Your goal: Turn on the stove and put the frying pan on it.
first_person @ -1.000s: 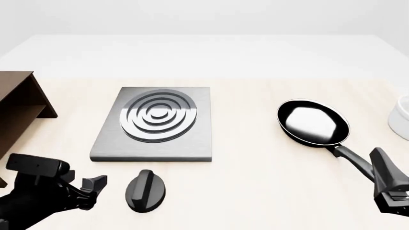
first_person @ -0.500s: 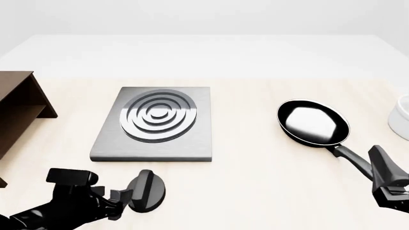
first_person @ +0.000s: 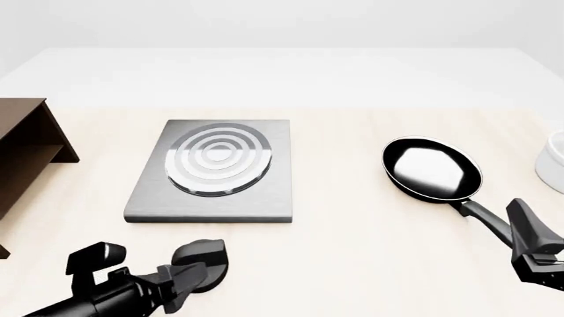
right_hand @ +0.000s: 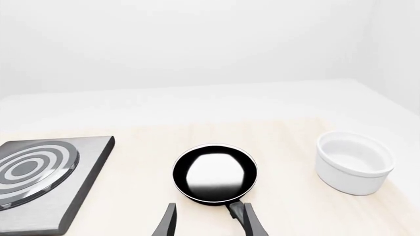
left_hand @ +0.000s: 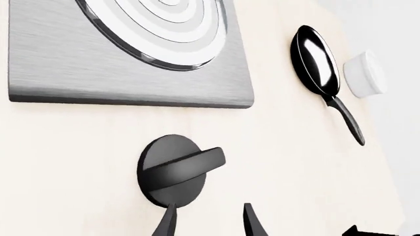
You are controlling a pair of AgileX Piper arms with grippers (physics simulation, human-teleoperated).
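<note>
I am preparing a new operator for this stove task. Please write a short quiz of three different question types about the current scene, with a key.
1. True or false: the frying pan sits on the stove plate.
2. Which object is the left end effector closest to?
A. white bowl
B. black knob
C. wooden shelf
3. Fill in: the right end effector is open, next to the pan's ____.

Key
1. False; the pan rests on the table, to the right of the plate.
2. B
3. handle
</note>
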